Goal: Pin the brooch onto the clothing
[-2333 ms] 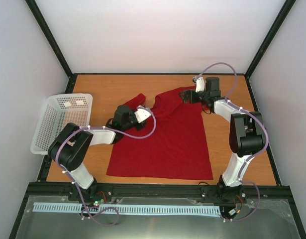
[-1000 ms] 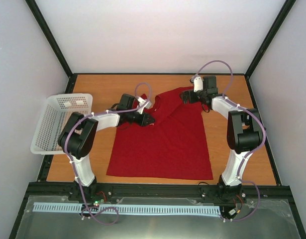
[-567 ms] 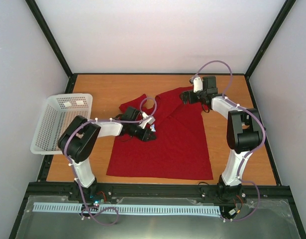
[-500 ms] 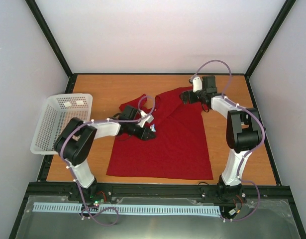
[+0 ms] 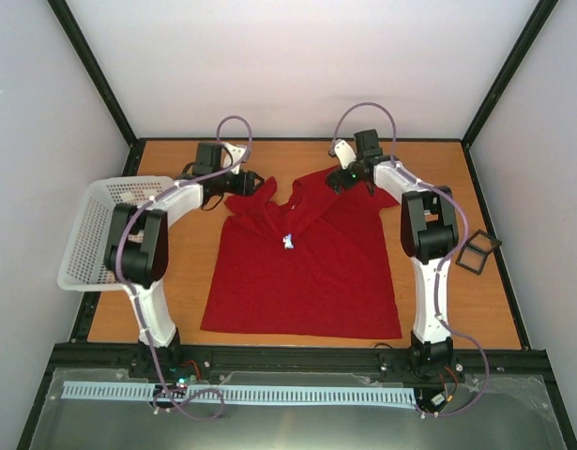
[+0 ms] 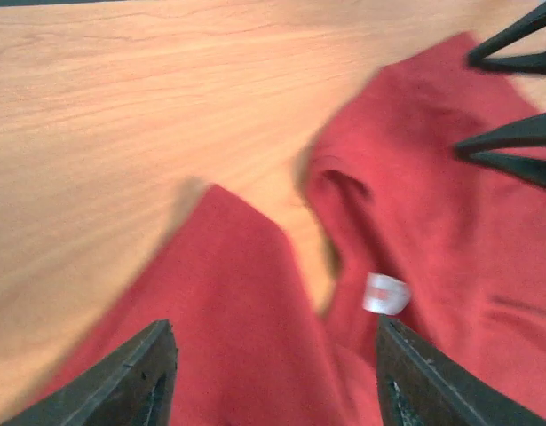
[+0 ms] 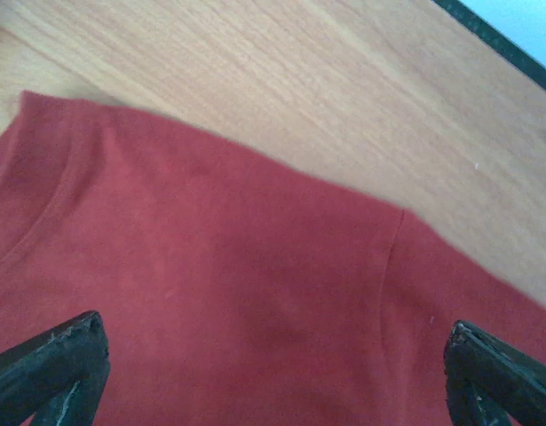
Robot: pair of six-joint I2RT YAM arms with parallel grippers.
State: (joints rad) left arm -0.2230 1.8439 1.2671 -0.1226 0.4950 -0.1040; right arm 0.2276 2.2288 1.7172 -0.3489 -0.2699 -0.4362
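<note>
Left gripper (image 6: pixel 273 324): jaws wide, empty, above the rumpled sleeve on its side | right gripper (image 7: pixel 273 324): jaws fully wide, empty, over the other shoulder | red T-shirt (image 5: pixel 316 281): mid-table, collar far, white label (image 6: pixel 385 294) showing | brooch (image 5: pixel 288 242): on the chest below the neckline, I can't see its clasp | I judge both pincers wait at the shoulders to smooth the cloth.
</note>
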